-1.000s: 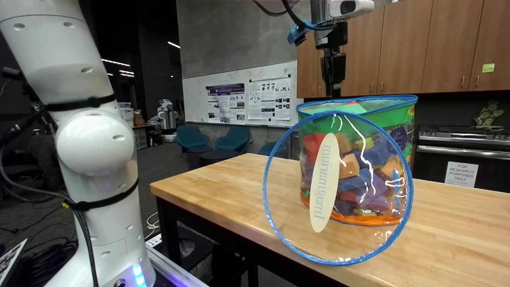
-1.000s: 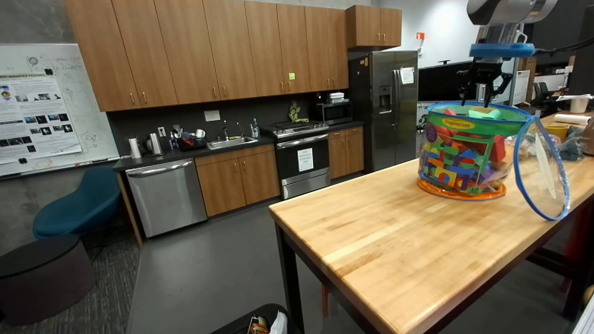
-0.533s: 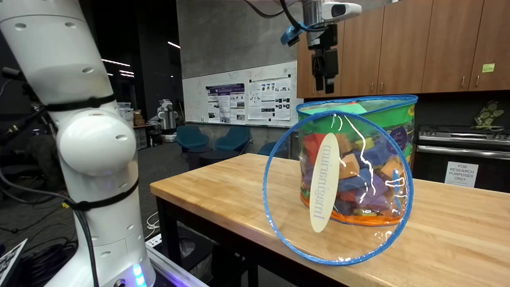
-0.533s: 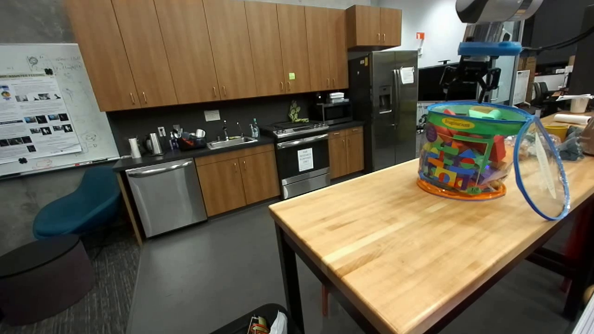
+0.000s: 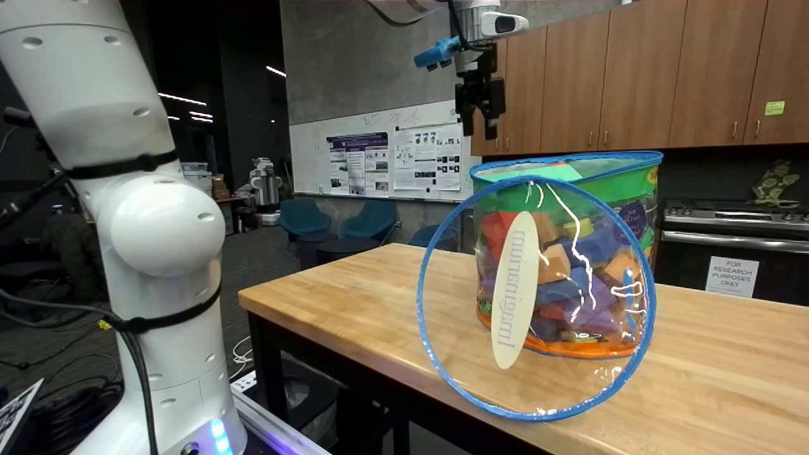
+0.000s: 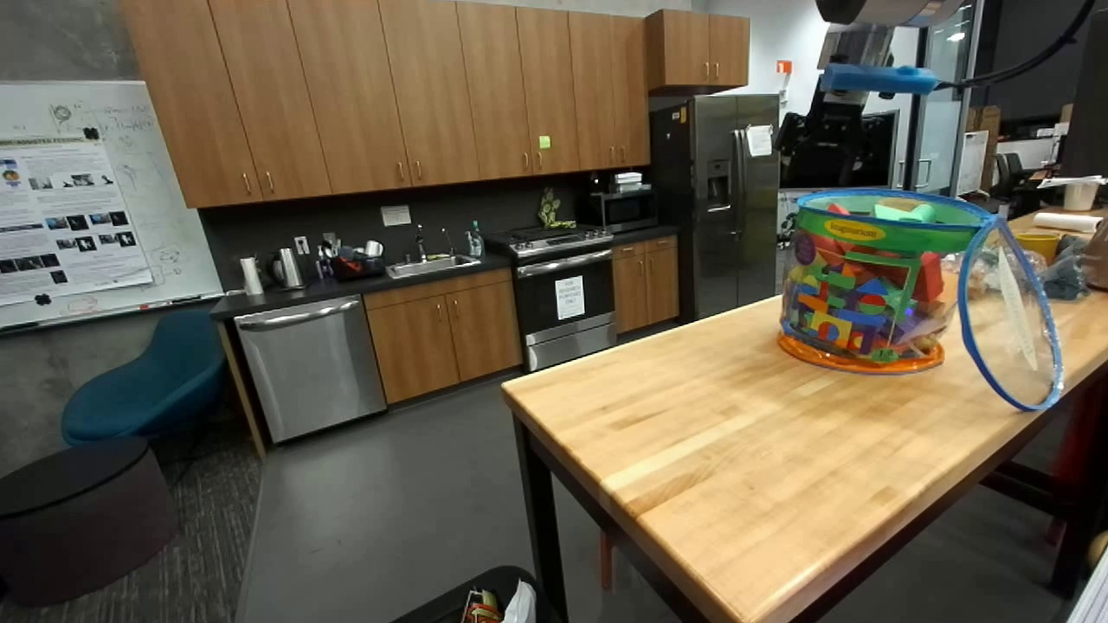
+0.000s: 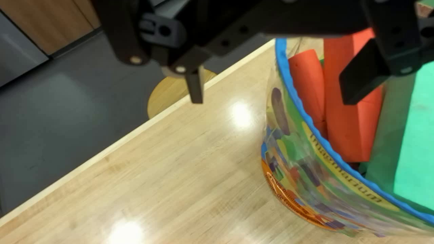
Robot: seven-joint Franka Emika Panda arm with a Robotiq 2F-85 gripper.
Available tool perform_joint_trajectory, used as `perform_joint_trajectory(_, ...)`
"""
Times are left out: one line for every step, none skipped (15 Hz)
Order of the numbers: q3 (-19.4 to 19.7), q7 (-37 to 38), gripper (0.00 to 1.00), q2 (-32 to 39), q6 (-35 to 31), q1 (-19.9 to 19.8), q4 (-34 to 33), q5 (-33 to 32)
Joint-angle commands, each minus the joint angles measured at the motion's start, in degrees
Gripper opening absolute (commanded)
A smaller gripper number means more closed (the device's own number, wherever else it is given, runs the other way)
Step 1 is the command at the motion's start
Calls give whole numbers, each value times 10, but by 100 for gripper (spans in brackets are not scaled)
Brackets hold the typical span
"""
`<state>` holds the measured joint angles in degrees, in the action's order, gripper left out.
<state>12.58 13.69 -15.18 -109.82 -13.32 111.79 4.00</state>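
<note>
One gripper (image 7: 273,101), fingers (image 7: 361,78) apart, is hovering above a tub (image 6: 848,298) of blocks (image 7: 344,132), lid (image 5: 515,291) slanting toward a tabletop (image 6: 684,433) edge.

Technician: Wrist-view condition?
Operator: I read two blown-out reflections on the butcher-block tabletop (image 7: 176,169); the gripper (image 7: 274,93) renders dark and slightly soft.
Technician: Exterior condition?
Operator: In an exterior view, I note white highlights on the clear plastic lid (image 5: 519,291); strip lights (image 5: 182,99) glow against darkness.
</note>
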Motion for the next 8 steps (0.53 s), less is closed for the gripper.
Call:
perform_joint_trajectory(-16,-43,100,-12,19,21,-3,4)
perform_joint_trajectory(-20,-51,100,-12,20,26,-1,4)
perform_joint_trajectory(-27,-55,100,-10,18,31,1,2)
perform_joint_trajectory(-33,-57,100,-9,15,35,4,-4)
perform_joint_trajectory(-41,-55,100,-8,10,39,8,-11)
perform_joint_trajectory(-48,-54,100,-8,2,43,15,-18)
perform_joint_trajectory(-54,-54,100,-9,-7,47,23,-22)
perform_joint_trajectory(-61,-54,100,-11,-17,51,32,-25)
